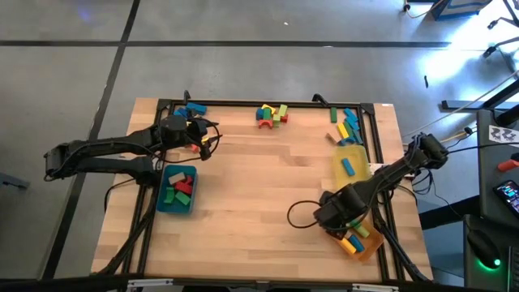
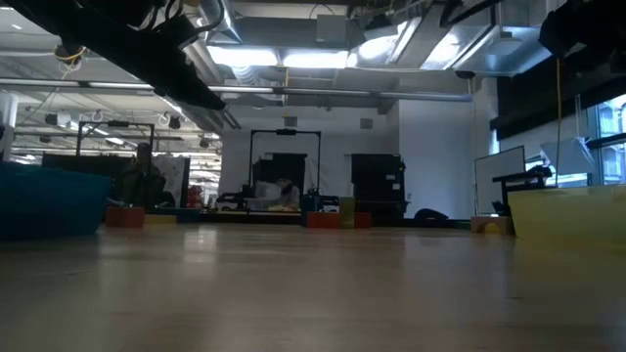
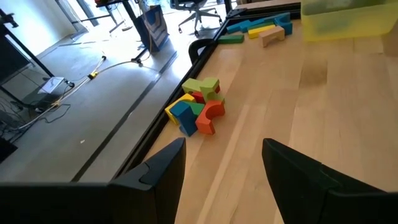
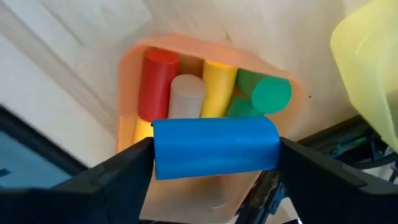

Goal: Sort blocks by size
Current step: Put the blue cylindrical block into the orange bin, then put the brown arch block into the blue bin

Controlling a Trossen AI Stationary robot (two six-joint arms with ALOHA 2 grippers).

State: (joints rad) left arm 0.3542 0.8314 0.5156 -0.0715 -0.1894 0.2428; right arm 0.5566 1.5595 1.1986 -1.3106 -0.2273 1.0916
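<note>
My right gripper [image 4: 214, 163] hangs over the orange tray [image 1: 362, 243] at the near right, opening to let go of a blue round-topped block [image 4: 214, 146]. Below it in the tray lie red [image 4: 155, 81], pale [image 4: 185, 96], yellow [image 4: 217, 87] and green [image 4: 267, 93] cylinders. My left gripper [image 3: 224, 180] is open and holds nothing, up at the far left [image 1: 208, 139], facing a small heap of blocks [image 3: 198, 107] by the far edge. Several more blocks [image 1: 345, 126] lie at the far right. My right gripper is letting go of the blue block at its two end faces [image 4: 160, 149], one finger on each end, so the block's length spans the gap. The fingers come from above, pointing steeply down. The block lies level, lifted clear above the cylinders in the orange tray.
A teal tray [image 1: 177, 191] with red and green blocks stands near my left arm. A yellow tray [image 1: 353, 166] holding a blue block sits just beyond the orange one. A black frame [image 1: 381, 146] rims the table. The table's middle [image 1: 259, 195] is bare wood.
</note>
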